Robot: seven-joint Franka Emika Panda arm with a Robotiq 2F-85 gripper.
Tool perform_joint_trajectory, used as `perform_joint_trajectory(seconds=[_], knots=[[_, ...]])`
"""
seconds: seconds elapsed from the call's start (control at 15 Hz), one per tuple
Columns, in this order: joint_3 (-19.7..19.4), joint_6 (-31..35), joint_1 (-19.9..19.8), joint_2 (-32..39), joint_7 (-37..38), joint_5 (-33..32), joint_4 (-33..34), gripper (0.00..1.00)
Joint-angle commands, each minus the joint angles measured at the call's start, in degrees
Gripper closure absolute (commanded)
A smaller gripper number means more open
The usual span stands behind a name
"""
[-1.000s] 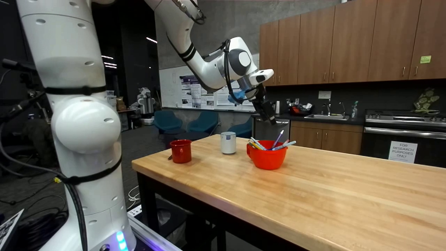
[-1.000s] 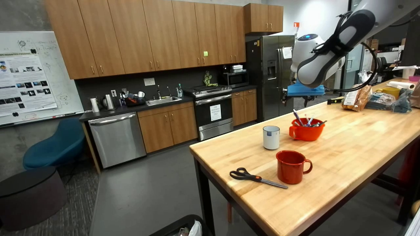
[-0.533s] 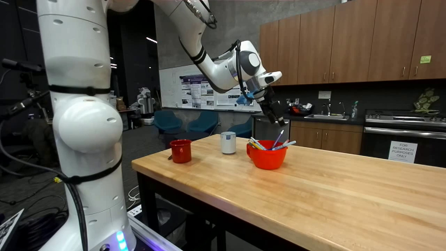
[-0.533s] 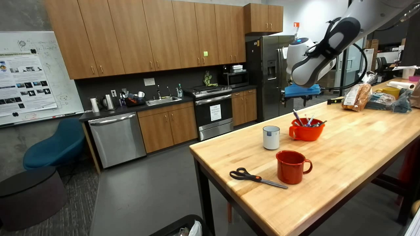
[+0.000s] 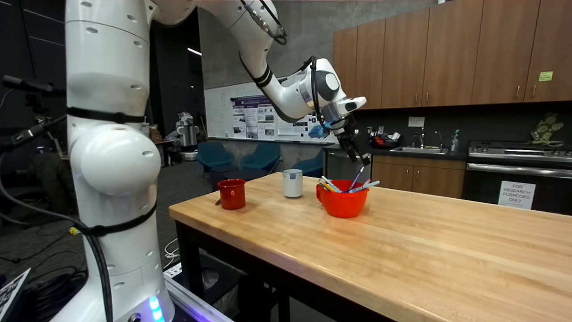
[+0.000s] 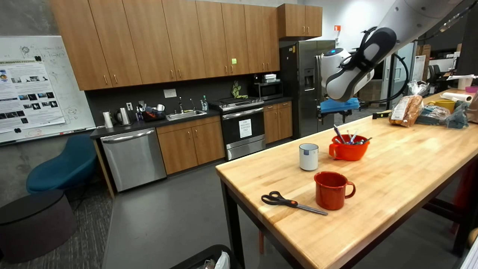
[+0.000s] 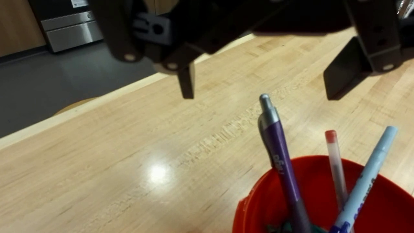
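One purple pen [image 7: 280,145], probably light, stiff, slick | best held near its top, clear of bowl [image 5: 344,205] | gripper [image 7: 263,82] wide, empty

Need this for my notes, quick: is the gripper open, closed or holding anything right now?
Gripper: open, holding nothing; the purple pen is near its fingers but not gripped.

The oven's [image 5: 482,192] sheet [image 5: 516,195], at three o'clock in an exterior view, reads "FOR RESEARCH PURPOSES ONLY". The purple pen's [image 7: 287,171] lettering blurs.
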Motion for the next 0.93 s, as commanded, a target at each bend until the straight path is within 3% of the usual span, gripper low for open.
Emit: perform_joint_trajectory(seconds=[0.0, 0.53, 0.87], knots=[[-1.9, 0.0, 1.8, 0.0, -0.5, 0.5, 0.1, 0.0], [-2.7, 0.4, 1.9, 0.9, 0.2, -0.8, 0.8, 0.0], [-4.1, -0.7, 1.8, 2.3, -3.1, 2.1, 2.3, 0.0]])
